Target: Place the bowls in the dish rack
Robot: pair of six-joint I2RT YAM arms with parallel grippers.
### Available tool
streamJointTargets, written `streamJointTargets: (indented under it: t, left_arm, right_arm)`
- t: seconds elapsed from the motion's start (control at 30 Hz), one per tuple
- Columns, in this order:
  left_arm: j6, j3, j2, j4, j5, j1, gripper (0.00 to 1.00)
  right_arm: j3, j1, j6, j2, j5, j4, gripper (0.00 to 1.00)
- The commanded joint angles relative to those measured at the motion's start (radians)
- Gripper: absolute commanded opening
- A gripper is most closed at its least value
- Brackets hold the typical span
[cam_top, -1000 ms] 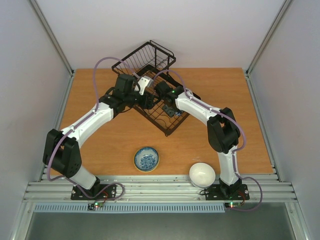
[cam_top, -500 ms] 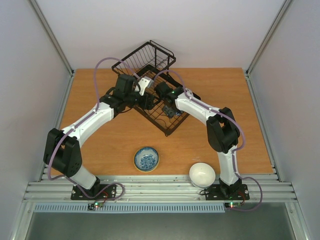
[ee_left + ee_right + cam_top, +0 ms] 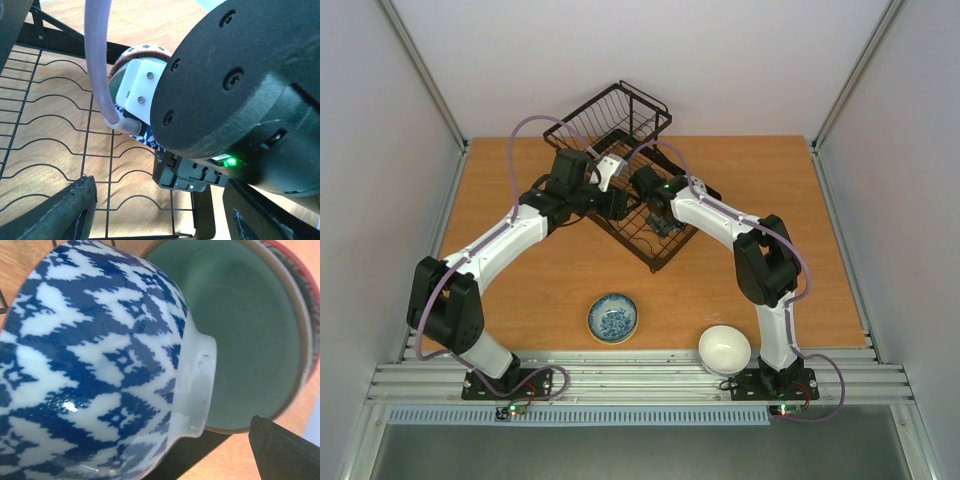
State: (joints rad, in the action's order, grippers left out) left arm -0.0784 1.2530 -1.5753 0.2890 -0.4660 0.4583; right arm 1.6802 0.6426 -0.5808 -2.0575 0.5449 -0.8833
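The black wire dish rack (image 3: 638,128) stands at the back middle of the table, and both arms reach over it. In the right wrist view a blue-and-white patterned bowl (image 3: 95,365) lies on its side in the rack against a bowl with a pale green inside and a pink-red rim (image 3: 240,335). My right gripper (image 3: 661,222) is open; one finger (image 3: 282,452) stands clear of the bowl's foot. My left gripper (image 3: 167,220) hangs open over the rack's wires (image 3: 50,125), holding nothing. A blue-patterned bowl (image 3: 613,318) and a plain white bowl (image 3: 724,348) sit on the table.
In the left wrist view the right arm's wrist (image 3: 240,90) fills the upper right of the frame, very close to my left gripper. A raised wire basket (image 3: 620,112) forms the rack's far end. Grey walls enclose the wooden table (image 3: 520,300) on three sides.
My right gripper's jaws have spread wider around the blue-and-white bowl in the rack. Both arms have hardly moved.
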Motion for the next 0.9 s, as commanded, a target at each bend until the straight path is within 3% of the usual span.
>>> streamJointTargets:
  t: [0.0, 0.37, 0.63, 0.8, 0.87]
  left_arm:
    - [-0.006, 0.011, -0.008, -0.059, -0.026, -0.003, 0.70]
    - [-0.006, 0.010, -0.002, -0.060, -0.028, -0.003, 0.70]
    - [-0.004, 0.006, -0.003, -0.064, -0.031, -0.004, 0.70]
    - [-0.003, 0.006, 0.001, -0.063, -0.023, -0.004, 0.70]
    - [0.000, 0.004, 0.012, -0.065, -0.012, -0.004, 0.70]
  right_arm:
    - [-0.015, 0.009, 0.017, 0.061, 0.079, 0.006, 0.99]
    - [-0.019, 0.008, 0.048, 0.067, 0.181, 0.036, 0.99]
    - [-0.102, 0.024, 0.123, 0.294, -0.117, 0.057, 0.95]
    - [-0.198, 0.052, 0.271, 0.457, -0.388, 0.000, 0.75]
    - [-0.275, 0.064, 0.342, 0.534, -0.484, 0.001, 0.57]
